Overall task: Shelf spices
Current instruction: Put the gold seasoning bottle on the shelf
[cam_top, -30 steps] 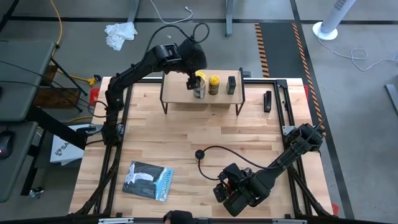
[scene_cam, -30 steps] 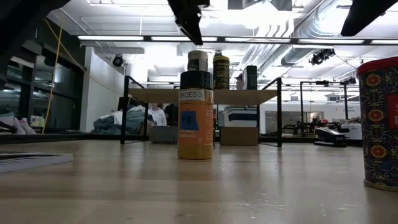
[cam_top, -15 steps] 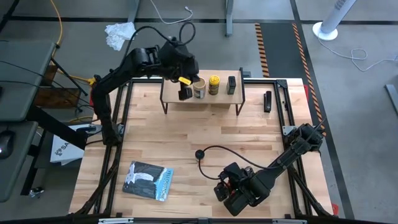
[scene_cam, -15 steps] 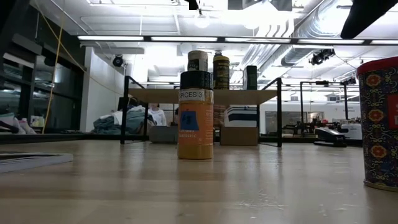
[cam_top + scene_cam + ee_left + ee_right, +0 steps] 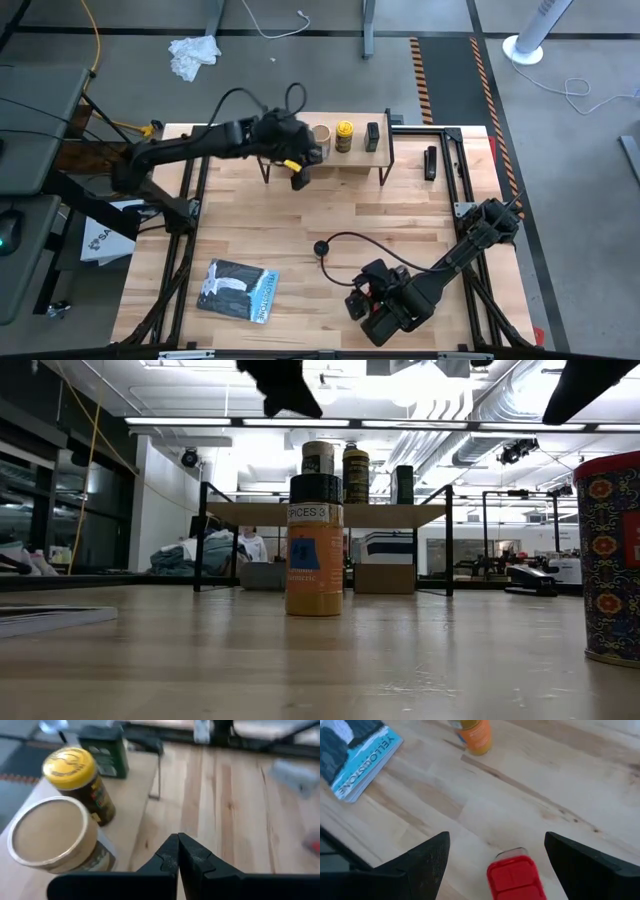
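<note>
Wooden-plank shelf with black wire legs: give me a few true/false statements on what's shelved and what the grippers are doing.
1. Three containers stand on the wooden-plank shelf. True: tan cylinder, yellow-capped jar, small black rectangular tin.
2. The amber jar with black cap is shelved. False: it stands on the table.
3. The left gripper is shut and empty. True.
4. The right gripper grips the red square tin. False: open above it.

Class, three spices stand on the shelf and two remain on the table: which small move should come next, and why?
Probably the right gripper should descend onto the red tin, which lies between its open fingers. The left gripper, shut and empty, is beside the shelf.
</note>
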